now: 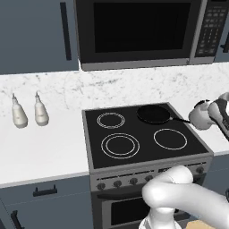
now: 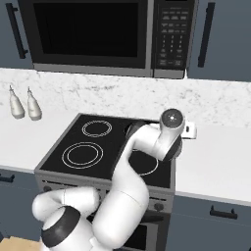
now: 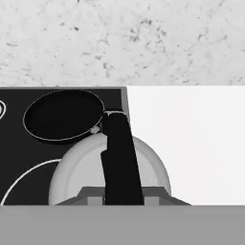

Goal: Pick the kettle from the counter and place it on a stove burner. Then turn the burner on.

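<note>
My gripper (image 3: 119, 197) is shut on the thin dark handle (image 3: 118, 153) of the kettle (image 3: 76, 177), whose pale grey dome sits just below the hand. In the left base view the kettle (image 1: 200, 117) hangs at the cooktop's right edge with the gripper (image 1: 214, 112) beside it. It straddles the black glass and the white counter (image 3: 191, 143). The stove burner (image 1: 120, 146) with two concentric white rings lies at the front left of the cooktop, also seen as the stove burner (image 2: 82, 155). My arm hides the kettle in the right base view.
A black pan (image 1: 153, 114) rests on the back right burner, its handle pointing towards the kettle. A single-ring circle (image 1: 170, 138) is at the front right. Two pale bottles (image 1: 29, 112) stand on the left counter. Knobs (image 1: 117, 183) line the stove front. A microwave (image 1: 138, 31) hangs above.
</note>
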Robot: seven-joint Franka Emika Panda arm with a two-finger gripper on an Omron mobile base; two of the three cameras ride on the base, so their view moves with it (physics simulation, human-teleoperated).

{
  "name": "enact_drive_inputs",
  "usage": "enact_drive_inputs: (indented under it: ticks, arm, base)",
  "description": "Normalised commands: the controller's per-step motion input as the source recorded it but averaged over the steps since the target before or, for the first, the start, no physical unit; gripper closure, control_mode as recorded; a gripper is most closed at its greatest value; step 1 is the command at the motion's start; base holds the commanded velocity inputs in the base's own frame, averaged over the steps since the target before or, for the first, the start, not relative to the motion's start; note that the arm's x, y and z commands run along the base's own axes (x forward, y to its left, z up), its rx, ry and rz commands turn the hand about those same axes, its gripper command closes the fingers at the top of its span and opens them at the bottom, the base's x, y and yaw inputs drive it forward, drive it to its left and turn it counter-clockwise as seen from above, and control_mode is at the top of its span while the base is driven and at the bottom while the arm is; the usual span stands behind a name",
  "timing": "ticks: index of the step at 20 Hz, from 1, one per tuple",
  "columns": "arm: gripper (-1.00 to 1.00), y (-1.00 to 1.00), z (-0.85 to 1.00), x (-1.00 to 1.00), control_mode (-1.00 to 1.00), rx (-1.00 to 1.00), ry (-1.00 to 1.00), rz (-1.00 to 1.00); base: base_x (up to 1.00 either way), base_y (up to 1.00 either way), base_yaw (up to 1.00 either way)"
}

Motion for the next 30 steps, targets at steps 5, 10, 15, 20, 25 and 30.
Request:
enact_drive_inputs:
  ticks: [5, 10, 15, 20, 25, 30]
  arm:
    - [1.00, 1.00, 0.98, -0.17, -1.00, 0.00, 0.03, 0.00]
    - [1.00, 1.00, 0.51, -0.04, -1.00, -0.01, 0.12, 0.00]
    - [1.00, 1.00, 0.01, -0.02, -1.00, 0.00, 0.09, 0.00]
    - [1.00, 1.00, -0.08, -0.02, -1.00, 0.00, 0.06, 0.03]
    - [1.00, 1.00, -0.32, 0.00, -1.00, 0.03, 0.05, 0.04]
    - [1.00, 1.00, -0.54, 0.01, -1.00, 0.10, 0.09, 0.02]
  base:
    - [0.00, 0.00, 0.00]
    - [0.00, 0.00, 0.00]
    - [0.00, 0.00, 0.00]
    - [0.00, 0.00, 0.00]
    - [0.00, 0.00, 0.00]
    - [0.00, 0.00, 0.00]
